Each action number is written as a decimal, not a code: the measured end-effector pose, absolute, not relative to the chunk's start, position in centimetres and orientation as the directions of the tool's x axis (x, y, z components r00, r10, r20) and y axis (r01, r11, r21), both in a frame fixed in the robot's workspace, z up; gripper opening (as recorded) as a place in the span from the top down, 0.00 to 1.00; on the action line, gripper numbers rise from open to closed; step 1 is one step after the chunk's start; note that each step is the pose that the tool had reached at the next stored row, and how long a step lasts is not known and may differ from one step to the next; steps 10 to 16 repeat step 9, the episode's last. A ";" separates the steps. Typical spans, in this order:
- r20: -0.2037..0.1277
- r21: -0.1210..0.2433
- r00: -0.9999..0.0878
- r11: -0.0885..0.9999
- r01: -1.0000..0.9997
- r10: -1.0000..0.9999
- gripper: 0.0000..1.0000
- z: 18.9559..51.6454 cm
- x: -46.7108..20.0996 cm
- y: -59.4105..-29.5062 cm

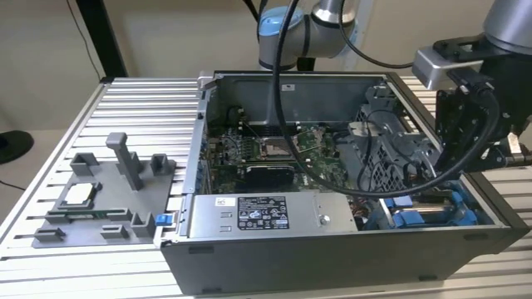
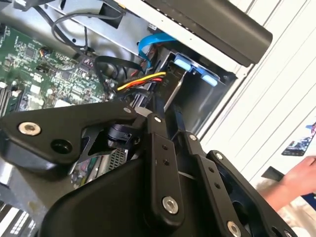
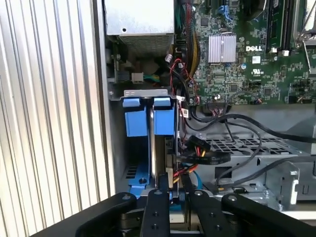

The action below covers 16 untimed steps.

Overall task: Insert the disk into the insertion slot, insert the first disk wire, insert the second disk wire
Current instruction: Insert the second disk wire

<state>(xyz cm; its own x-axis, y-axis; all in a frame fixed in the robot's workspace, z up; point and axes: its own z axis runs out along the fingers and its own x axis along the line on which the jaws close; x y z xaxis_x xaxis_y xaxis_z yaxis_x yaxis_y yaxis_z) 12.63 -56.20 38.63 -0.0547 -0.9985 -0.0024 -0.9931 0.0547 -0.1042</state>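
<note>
Right now the gripper point(image 3: 170, 190) hangs over the insertion slot point(image 3: 148, 148) at the computer case's point(image 1: 332, 261) corner, fingers open. Two blue tabs point(image 3: 149, 116) sit side by side in the bay beyond its fingertips.

Disk point(image 3: 157, 143) in insertion slot point(image 3: 129, 168), hand point(image 3: 175, 193) above

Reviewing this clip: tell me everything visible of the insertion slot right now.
The insertion slot is a grey metal bay in the case corner beside the power-supply box, with two bright blue plastic tabs side by side at its mouth in the first wrist view. A thin silver edge stands between them, running toward the gripper. Red, yellow and black wires lie alongside.
</note>
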 end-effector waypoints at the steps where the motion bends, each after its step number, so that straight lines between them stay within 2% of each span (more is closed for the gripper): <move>1: -0.002 -0.104 -0.055 0.055 -0.993 -0.998 0.00 39.1 12.6 -56.2; 16: -0.002 -0.104 -0.055 0.055 -0.993 -0.999 0.00 39.6 12.6 -56.2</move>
